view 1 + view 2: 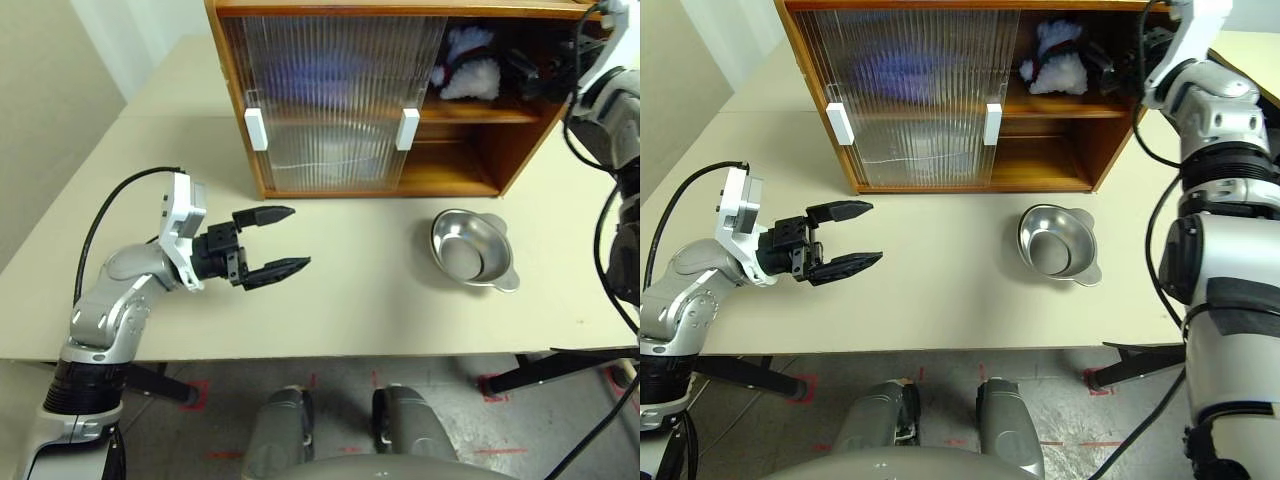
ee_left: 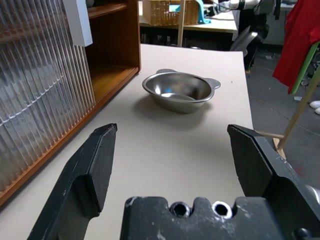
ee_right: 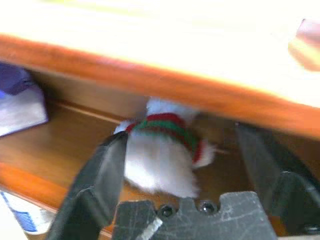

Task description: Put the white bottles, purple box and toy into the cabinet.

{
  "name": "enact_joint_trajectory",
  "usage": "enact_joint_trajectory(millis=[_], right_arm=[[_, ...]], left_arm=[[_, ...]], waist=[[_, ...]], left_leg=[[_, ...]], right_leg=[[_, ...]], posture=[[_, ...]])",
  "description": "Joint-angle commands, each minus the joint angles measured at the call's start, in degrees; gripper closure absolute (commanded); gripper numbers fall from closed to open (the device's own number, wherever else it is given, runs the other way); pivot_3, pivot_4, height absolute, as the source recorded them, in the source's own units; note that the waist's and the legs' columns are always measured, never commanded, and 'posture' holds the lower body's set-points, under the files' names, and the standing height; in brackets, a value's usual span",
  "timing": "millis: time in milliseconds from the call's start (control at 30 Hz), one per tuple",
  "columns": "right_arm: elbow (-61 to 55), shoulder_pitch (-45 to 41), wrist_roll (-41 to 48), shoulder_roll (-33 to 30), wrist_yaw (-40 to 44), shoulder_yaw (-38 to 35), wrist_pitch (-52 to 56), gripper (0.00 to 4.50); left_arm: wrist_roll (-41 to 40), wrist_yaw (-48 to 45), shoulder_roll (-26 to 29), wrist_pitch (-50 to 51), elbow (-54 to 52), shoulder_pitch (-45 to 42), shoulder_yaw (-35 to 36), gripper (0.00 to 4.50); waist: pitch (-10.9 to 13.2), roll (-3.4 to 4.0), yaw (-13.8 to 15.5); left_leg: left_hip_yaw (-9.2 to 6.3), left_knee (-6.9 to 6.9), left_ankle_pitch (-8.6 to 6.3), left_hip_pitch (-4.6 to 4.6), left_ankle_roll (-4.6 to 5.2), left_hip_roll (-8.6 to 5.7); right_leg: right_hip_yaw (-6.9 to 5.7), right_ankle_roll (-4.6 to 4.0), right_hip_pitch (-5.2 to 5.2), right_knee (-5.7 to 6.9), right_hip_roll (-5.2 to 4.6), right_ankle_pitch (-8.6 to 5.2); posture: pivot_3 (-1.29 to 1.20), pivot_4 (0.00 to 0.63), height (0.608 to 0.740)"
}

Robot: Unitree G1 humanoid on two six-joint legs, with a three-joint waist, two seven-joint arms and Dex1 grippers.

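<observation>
The right gripper (image 3: 182, 165) faces into the cabinet (image 3: 165, 82), its two black fingers (image 3: 97, 180) spread wide with the toy (image 3: 162, 155) lying on the wooden inner shelf (image 3: 65, 150) between them. The toy (fluffy white, with a red-and-green striped band across it) rests free of both fingers. Off to one side on the same shelf sits the purple box (image 3: 20, 102), well apart from the toy. The cabinet's orange-brown top board crosses above.

Surface (image 1: 360, 300): pale beige, matte, evenly lit. Floor (image 1: 330, 380): grey concrete, red tape marks (image 1: 195, 392). Wall (image 1: 40, 120): plain off-white. Beyond, left wrist view: second table (image 2: 220, 22), wicker basket (image 2: 160, 11), red cloth (image 2: 300, 35) hanging.
</observation>
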Motion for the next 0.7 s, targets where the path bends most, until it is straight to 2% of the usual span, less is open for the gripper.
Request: enact_joint_trajectory(millis=[33, 167, 267, 333, 367, 400, 467, 600, 700], right_arm=[[-4.99, 1.39, 2.37, -4.25, 6.16, -2.09, 5.34, 0.02], [-19.74, 13.17, 10.54, -7.98, 19.38, -3.95, 21.53, 0.02], [-36.30, 29.48, 17.27, -12.92, 25.07, -5.25, 37.01, 0.02], [-42.95, 37.57, 21.78, -13.66, 23.25, -9.45, 45.75, 0.02], [-45.10, 39.87, 23.20, -13.52, 22.11, -11.07, 48.27, 0.02], [-47.16, 42.41, 24.78, -12.86, 20.47, -13.05, 51.15, 0.02], [-50.39, 45.93, 27.51, -11.21, 17.06, -16.44, 56.09, 0.02], [-54.87, 50.97, 31.79, -8.52, 12.24, -22.12, 62.02, 0.02], [-53.85, 55.71, 32.80, -6.76, 10.54, -25.22, 62.41, 0.02]], left_arm=[[0.83, -1.02, -0.17, -0.46, 0.70, -0.94, -1.06, 0.00], [0.71, -1.90, 0.34, -0.58, 1.51, -1.36, -0.73, 0.00], [0.41, -2.16, 0.60, -0.42, 1.58, -1.34, -0.32, 0.00], [0.11, -2.24, 0.59, 0.02, 1.17, -0.95, -0.27, 0.00], [0.03, -2.26, 0.53, 0.18, 1.01, -0.82, -0.28, 0.00], [0.05, -2.26, 0.35, 0.31, 0.97, -0.78, -0.52, 0.00], [0.16, -2.29, 0.01, 0.55, 0.99, -1.01, -1.14, 0.00], [0.05, -1.95, -0.20, 1.30, 0.67, -1.99, -1.57, 0.00], [-0.36, -2.02, 0.28, 1.99, 0.58, -2.76, -1.24, 0.00]], waist=[[0.04, 0.07, 0.13], [-0.01, -0.01, 1.24], [-0.05, -0.06, 1.87], [0.09, 0.19, 2.22], [0.16, 0.40, 2.20], [0.23, 0.51, 2.11], [0.26, 0.58, 2.00], [0.29, 0.40, 1.99], [0.30, 0.34, 2.04]], left_leg=[[0.00, 0.01, 0.00, 0.00, 0.00, 0.00], [-0.06, 0.02, 0.00, 0.00, 0.01, 0.02], [-0.21, 0.03, -0.01, -0.01, 0.02, 0.03], [-0.20, 0.05, -0.02, -0.04, 0.03, 0.02], [-0.17, 0.10, -0.02, -0.04, 0.03, 0.02], [-0.12, 0.10, -0.02, -0.03, 0.03, 0.02], [-0.02, 0.14, -0.02, 0.05, 0.04, 0.02], [-0.07, 0.24, -0.02, 0.16, 0.03, 0.10], [-0.08, 0.32, -0.02, 0.15, 0.03, 0.09]], right_leg=[[0.00, 0.00, 0.00, 0.00, 0.00, 0.00], [-0.09, 0.00, 0.09, -0.08, -0.01, -0.01], [-0.26, -0.01, 0.20, -0.11, -0.08, -0.06], [-0.28, -0.05, 0.17, -0.10, -0.15, -0.12], [-0.25, -0.09, 0.15, -0.07, -0.13, -0.15], [-0.19, -0.54, 0.14, -0.07, -0.12, -0.40], [-0.05, -0.47, 0.15, 0.00, -0.03, -0.51], [-0.10, -0.40, 0.27, 0.02, 0.11, -0.47], [-0.12, -0.35, 0.33, 0.01, 0.07, -0.43]], posture=[[0.06, 0.025, 0.740], [0.07, 0.038, 0.740], [0.06, 0.043, 0.740], [0.04, 0.052, 0.740], [0.04, 0.052, 0.740], [0.03, 0.056, 0.740], [0.03, 0.056, 0.740], [0.02, 0.054, 0.740], [0.01, 0.055, 0.740]])
